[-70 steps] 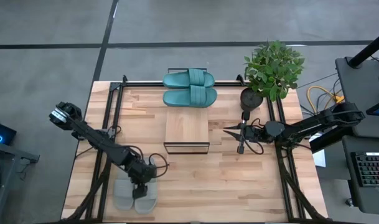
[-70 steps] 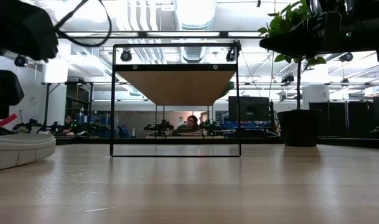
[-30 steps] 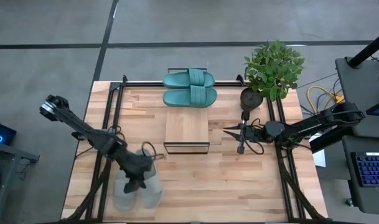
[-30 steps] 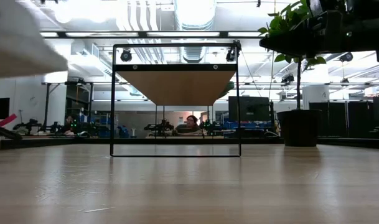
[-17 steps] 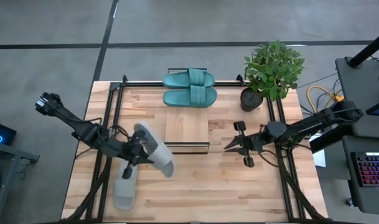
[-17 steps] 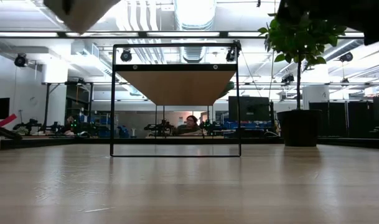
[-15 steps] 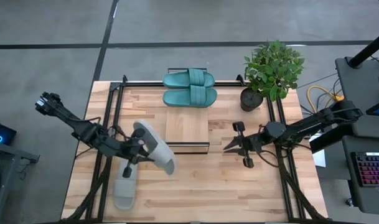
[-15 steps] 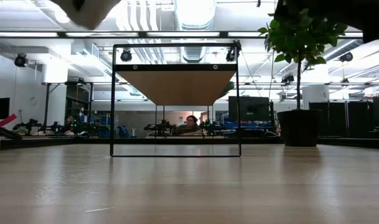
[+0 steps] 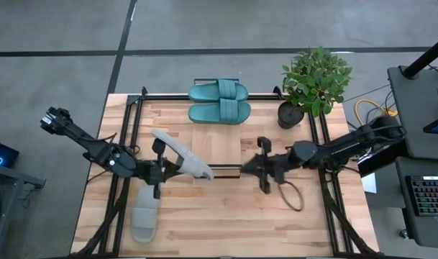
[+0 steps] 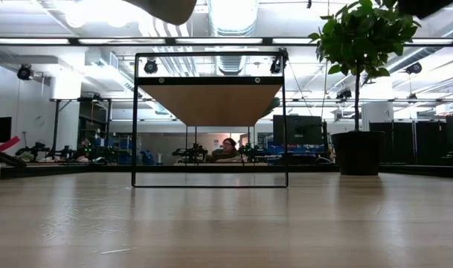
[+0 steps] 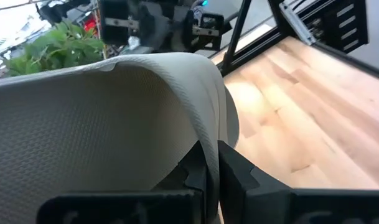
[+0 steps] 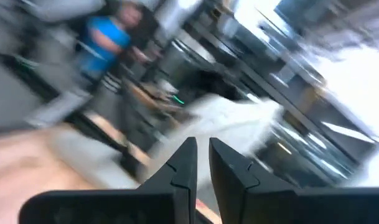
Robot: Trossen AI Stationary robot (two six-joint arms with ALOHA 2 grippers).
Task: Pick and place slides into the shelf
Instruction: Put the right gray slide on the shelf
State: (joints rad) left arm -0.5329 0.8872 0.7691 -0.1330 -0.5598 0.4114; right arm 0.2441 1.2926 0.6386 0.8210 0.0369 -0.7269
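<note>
My left gripper (image 9: 168,167) is shut on one light grey slide (image 9: 181,155), held up over the table's left half, near the near end of the shelf (image 9: 216,144). The slide's toe shows at the top of the low view (image 10: 163,7). A second grey slide (image 9: 145,219) lies flat by the near left edge. The teal pair (image 9: 219,102) rests on the shelf's far end. My right gripper (image 9: 243,167) is shut, points toward the held slide's tip and stands a short way off it. My left gripper pinches a thin curved grey wall of the slide (image 11: 209,146), apparently the ribbed strap's edge, between its two fingers (image 11: 236,169). The fingers come nearly level from the table's left. The slide is lifted clear of the table, turned on its side, its length slanting toward the right.
A potted plant (image 9: 313,80) stands at the far right corner, beside the shelf. A loose cable loop (image 9: 290,198) hangs below my right arm. Black frame rails (image 9: 124,137) run along both sides of the table. Bare wood lies near the front edge.
My left gripper has risen and rolled, carrying the grey slide up off the table and toward the far edge and the shelf; the slide has turned from flat onto its side. My right gripper has risen and moved toward the table's left, nearing the held slide.
</note>
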